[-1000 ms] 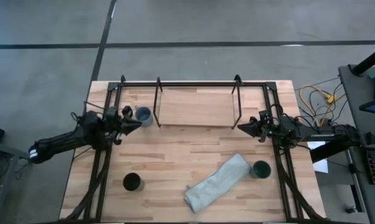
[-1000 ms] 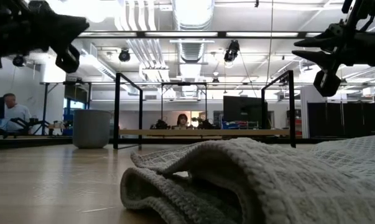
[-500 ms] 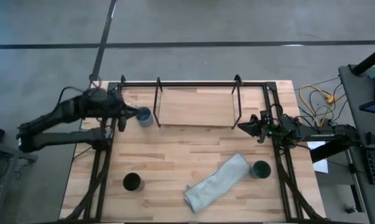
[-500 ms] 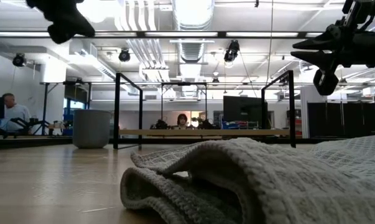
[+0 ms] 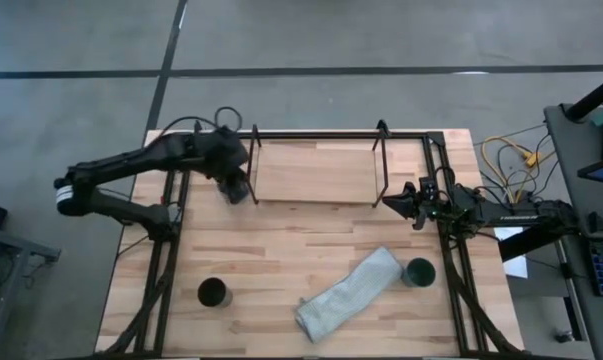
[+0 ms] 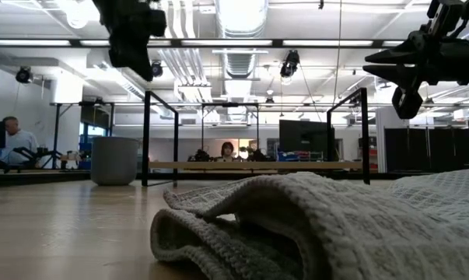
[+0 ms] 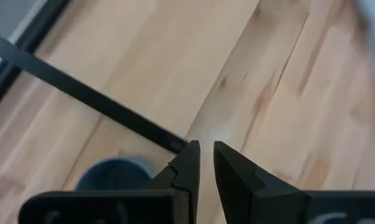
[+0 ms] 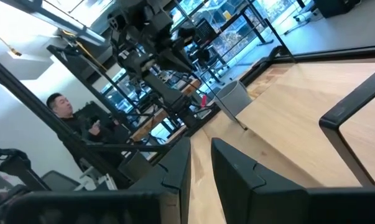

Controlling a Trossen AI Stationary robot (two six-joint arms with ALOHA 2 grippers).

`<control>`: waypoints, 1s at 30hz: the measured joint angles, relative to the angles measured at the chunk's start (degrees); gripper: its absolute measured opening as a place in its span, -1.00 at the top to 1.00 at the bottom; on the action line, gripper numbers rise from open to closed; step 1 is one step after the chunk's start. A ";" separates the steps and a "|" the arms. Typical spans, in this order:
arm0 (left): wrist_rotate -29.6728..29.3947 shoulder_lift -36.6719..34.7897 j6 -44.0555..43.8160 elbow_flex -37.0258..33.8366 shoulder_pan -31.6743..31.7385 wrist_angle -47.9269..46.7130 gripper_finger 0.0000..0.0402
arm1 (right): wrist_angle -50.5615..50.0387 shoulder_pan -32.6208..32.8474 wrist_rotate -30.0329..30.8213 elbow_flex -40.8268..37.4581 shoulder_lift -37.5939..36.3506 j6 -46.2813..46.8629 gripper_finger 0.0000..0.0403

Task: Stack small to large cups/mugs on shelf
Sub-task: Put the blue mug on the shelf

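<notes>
The grey-blue mug stands upright on the tabletop just beside the left end of the shelf, a pale wood board inside a frame of thin black rods. From the level camera the mug shows as a plain, slightly tapered grey cylinder; no handle shows from there. From overhead it is almost wholly covered by the left claw, which hangs directly above it. The left wrist camera looks down past that claw's tips: they stand nearly together with only a narrow slit between them, gripping nothing, and the mug's dark round mouth shows just below them, next to a black rod.

The black cup sits near the front left of the tabletop, and the dark teal cup near the front right, touching or just beside one end of a grey-green cloth that lies rumpled and slantwise (the level camera has this cloth filling its foreground and shows neither of those two cups).

The right claw waits off the shelf's right end, raised clear of the tabletop, its tips slightly parted on nothing. Its wrist camera shows the mug far off, the left arm above it, and a seated person beyond.
</notes>
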 joint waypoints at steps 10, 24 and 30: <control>-3.15 6.64 3.16 7.25 0.00 -23.44 0.84 | 0.07 0.00 -0.13 0.01 -0.04 0.14 0.71; -3.47 14.75 7.42 5.98 1.09 -24.04 0.75 | 0.07 0.00 -0.13 0.00 -0.04 0.14 0.71; -9.84 18.60 9.47 6.00 1.62 -29.93 0.53 | 0.07 0.00 -0.14 0.00 -0.07 0.14 0.71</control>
